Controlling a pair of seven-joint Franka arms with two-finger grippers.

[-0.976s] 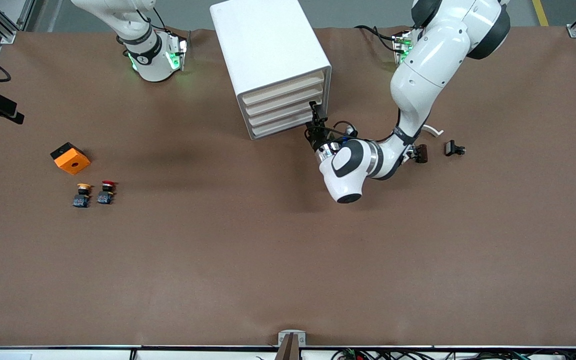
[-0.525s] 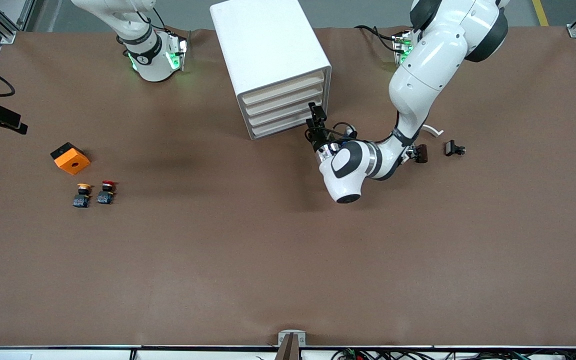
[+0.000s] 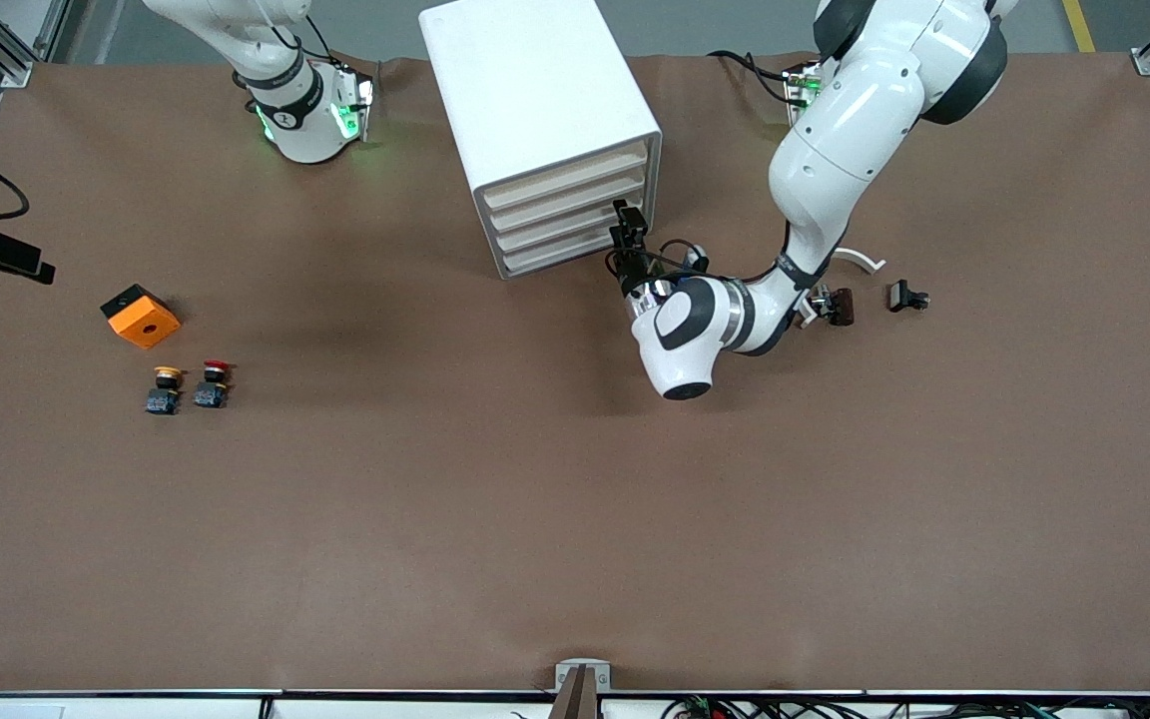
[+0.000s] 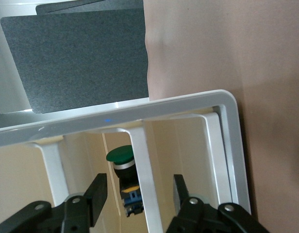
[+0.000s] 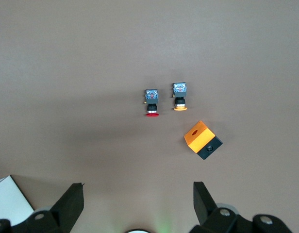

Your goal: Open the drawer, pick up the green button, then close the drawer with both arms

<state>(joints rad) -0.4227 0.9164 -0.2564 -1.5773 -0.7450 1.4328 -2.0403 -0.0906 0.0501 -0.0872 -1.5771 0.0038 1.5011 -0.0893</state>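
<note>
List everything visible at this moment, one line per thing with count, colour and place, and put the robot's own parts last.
Drawer cabinet: one, white with cream drawer fronts, between the two arm bases.
Green button: one, green cap on a black-and-blue body, inside a cabinet drawer, seen in the left wrist view.
Red button: one, toward the right arm's end of the table.
Yellow button: one, beside the red button.
Orange box: one, orange and black, farther from the front camera than those two buttons.
Small black parts: two, toward the left arm's end of the table.
Left gripper: one, black, at the cabinet's drawer fronts, fingers either side of a white rib.
Right gripper: one, black, open, over the table.
</note>
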